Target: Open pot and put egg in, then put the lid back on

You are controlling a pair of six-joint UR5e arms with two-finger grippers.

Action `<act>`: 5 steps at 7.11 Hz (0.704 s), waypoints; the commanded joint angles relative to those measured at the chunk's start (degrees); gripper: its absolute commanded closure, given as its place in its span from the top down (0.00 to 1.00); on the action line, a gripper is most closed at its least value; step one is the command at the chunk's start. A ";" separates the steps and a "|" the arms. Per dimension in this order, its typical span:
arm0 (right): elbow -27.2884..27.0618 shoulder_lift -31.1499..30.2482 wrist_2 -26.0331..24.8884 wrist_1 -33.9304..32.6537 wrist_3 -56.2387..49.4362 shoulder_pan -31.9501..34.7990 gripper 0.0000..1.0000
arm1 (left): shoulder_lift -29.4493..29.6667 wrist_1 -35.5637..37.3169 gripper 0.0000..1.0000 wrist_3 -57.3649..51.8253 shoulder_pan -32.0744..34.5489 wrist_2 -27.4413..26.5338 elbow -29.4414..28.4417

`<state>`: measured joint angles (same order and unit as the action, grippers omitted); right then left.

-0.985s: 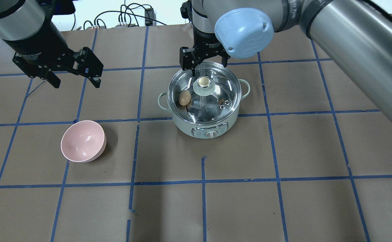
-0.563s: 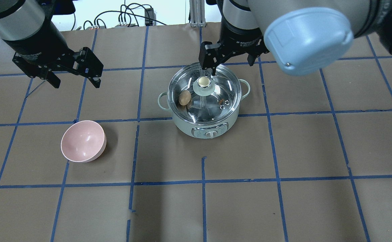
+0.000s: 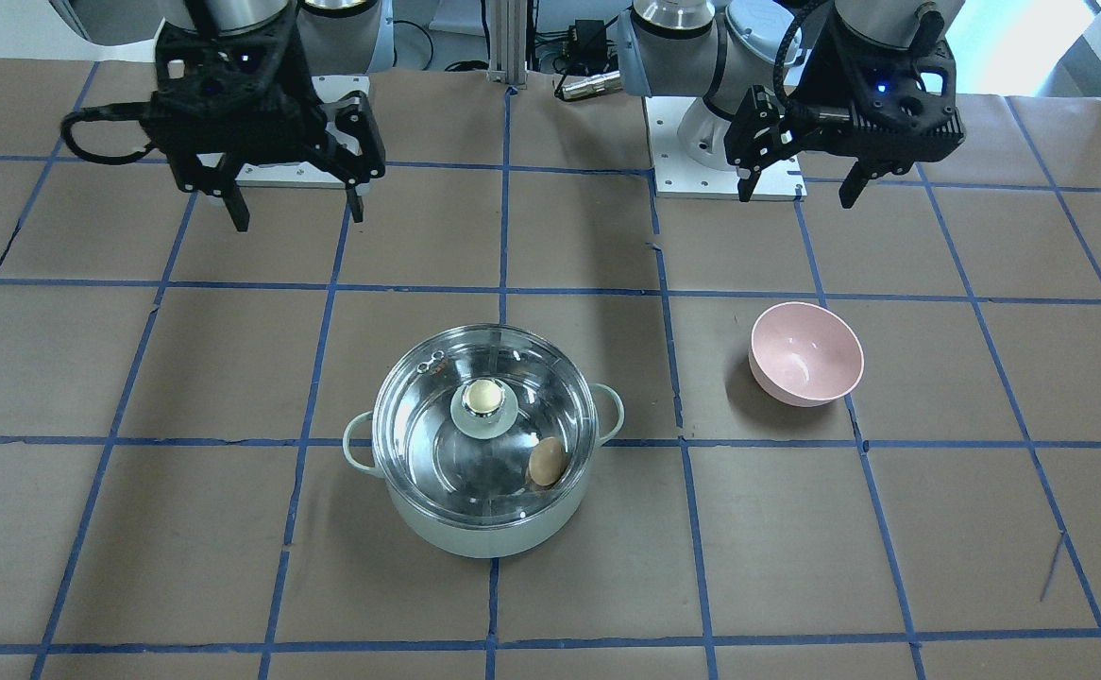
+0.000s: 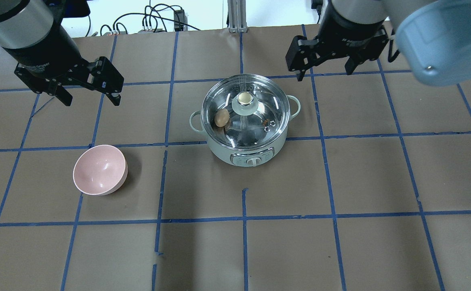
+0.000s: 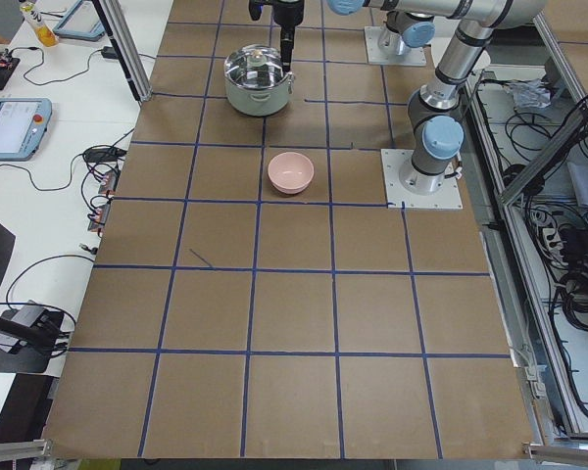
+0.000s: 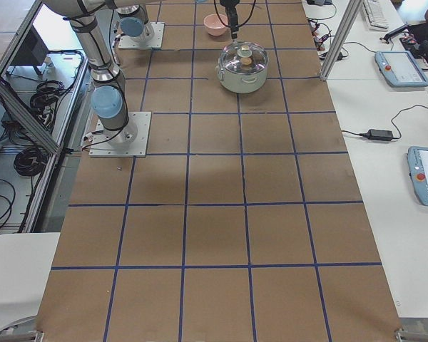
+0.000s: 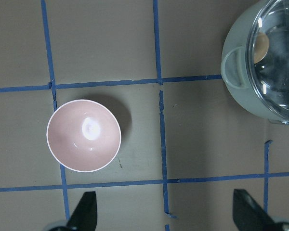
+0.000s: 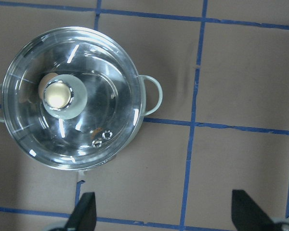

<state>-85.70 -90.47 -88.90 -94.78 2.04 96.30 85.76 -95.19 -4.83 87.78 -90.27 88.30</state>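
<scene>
The mint-green pot [image 4: 251, 155] stands mid-table with the clear glass lid [image 4: 268, 109] seated on it, cream-topped knob [image 4: 244, 101] upright. The tan egg [image 4: 221, 117] lies inside, under the glass, on the side toward the pink bowl; it also shows in the front view [image 3: 547, 462]. My right gripper [image 4: 325, 72] is open and empty, raised behind and to the right of the pot, apart from it. My left gripper [image 4: 92, 99] is open and empty, hovering far left of the pot. The left wrist view shows the pot's edge [image 7: 241, 91].
An empty pink bowl [image 4: 99, 169] sits front-left of the pot, below my left gripper; it also shows in the left wrist view [image 7: 83, 135]. Blue tape lines grid the brown table. Cables lie beyond the far table edge.
My right gripper, open, has moved from over the pot's far rim away to the right and back. The lid, pot, egg and left arm have not moved.
</scene>
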 commanded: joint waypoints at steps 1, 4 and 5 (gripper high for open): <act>1.15 -0.59 -0.21 0.91 -0.20 -3.14 1.00 | 0.02 0.00 0.99 0.00 -0.06 0.00 0.03; 1.68 -0.50 -0.04 4.06 -0.29 -3.66 1.00 | 0.02 0.09 0.99 0.00 -0.06 -0.17 -0.06; 1.59 -0.50 0.04 4.25 -0.29 -3.66 1.00 | -0.06 0.18 1.00 0.43 -0.15 0.17 -0.15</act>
<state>-84.20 -90.96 -88.84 -91.50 1.76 92.70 85.76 -95.10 -4.74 87.69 -90.32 88.23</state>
